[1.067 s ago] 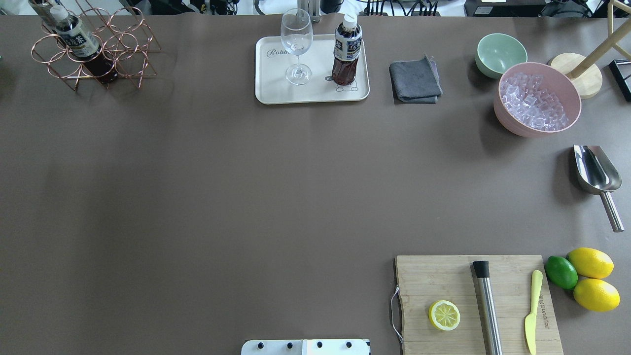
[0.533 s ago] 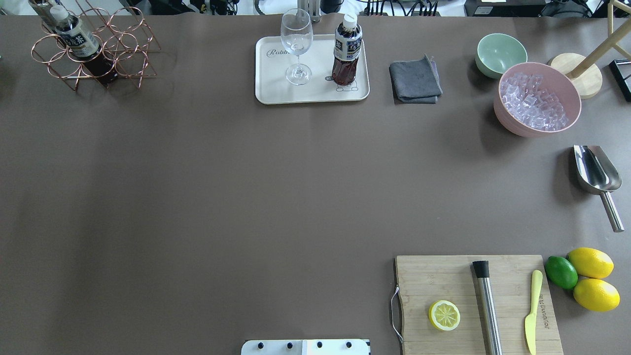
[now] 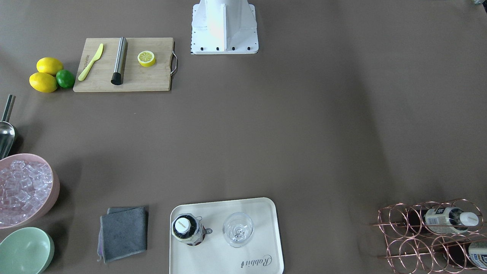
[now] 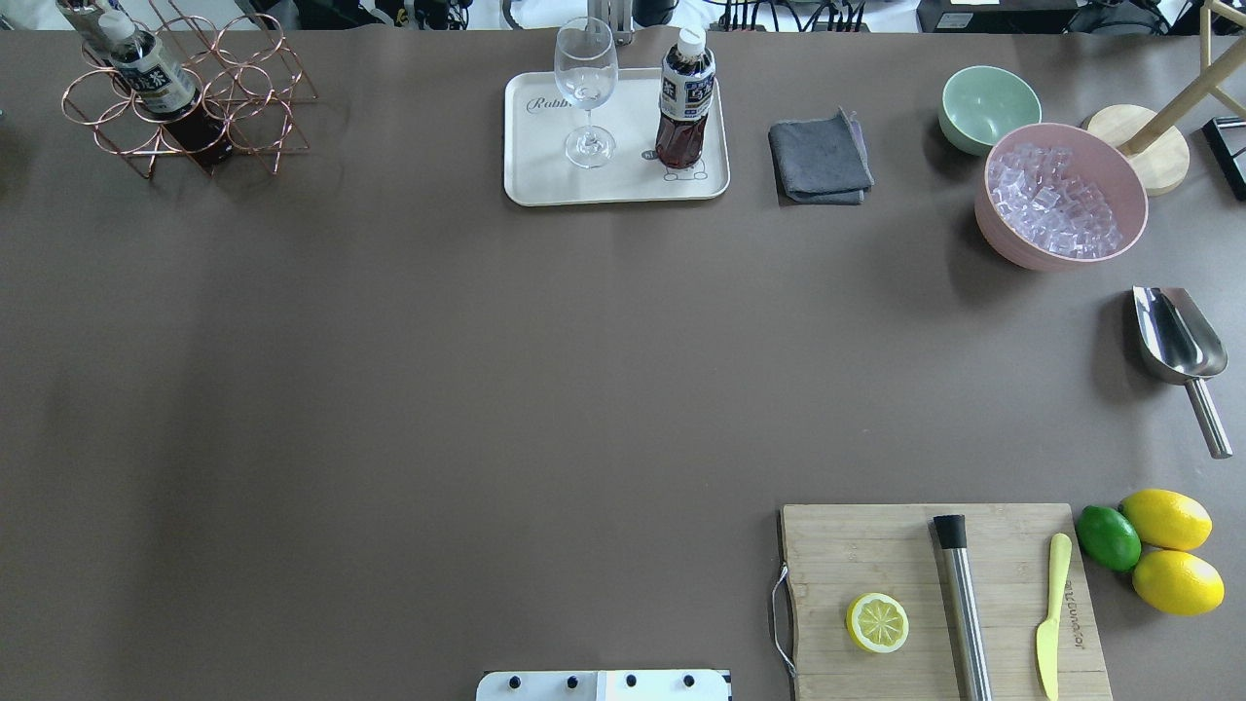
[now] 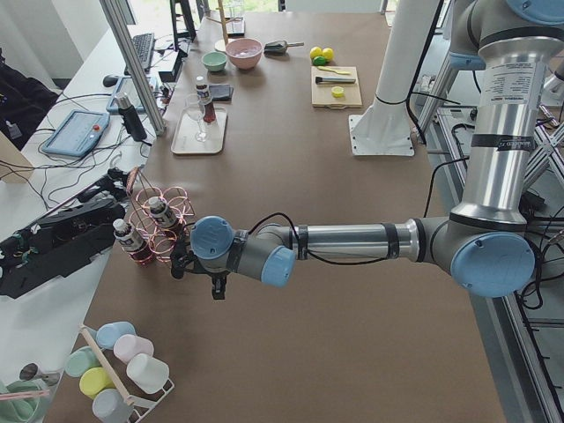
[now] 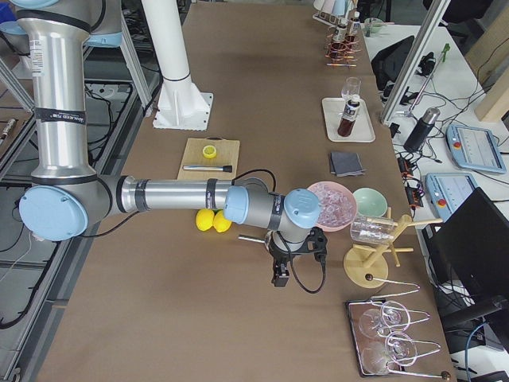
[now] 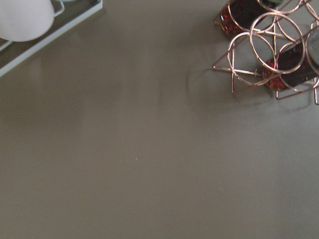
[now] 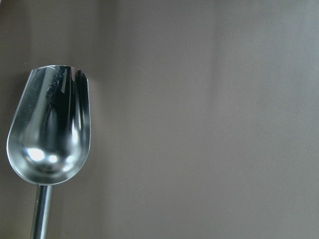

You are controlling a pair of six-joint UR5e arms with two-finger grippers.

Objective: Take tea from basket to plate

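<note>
One tea bottle (image 4: 686,97) stands upright on the cream plate (image 4: 545,180), next to a wine glass (image 4: 586,92). The copper wire basket (image 4: 243,97) at the far left corner holds another tea bottle (image 4: 156,83); the front-facing view shows two bottles in it (image 3: 445,219). My left gripper (image 5: 217,291) shows only in the exterior left view, high over the table beside the basket (image 5: 172,220). My right gripper (image 6: 278,277) shows only in the exterior right view, near the pink bowl. Both are open.
A grey cloth (image 4: 820,158), a mint bowl (image 4: 988,107), a pink bowl of ice (image 4: 1061,195) and a steel scoop (image 4: 1178,341) lie on the right. A cutting board (image 4: 876,555) with a lemon half, muddler and knife sits at the near right.
</note>
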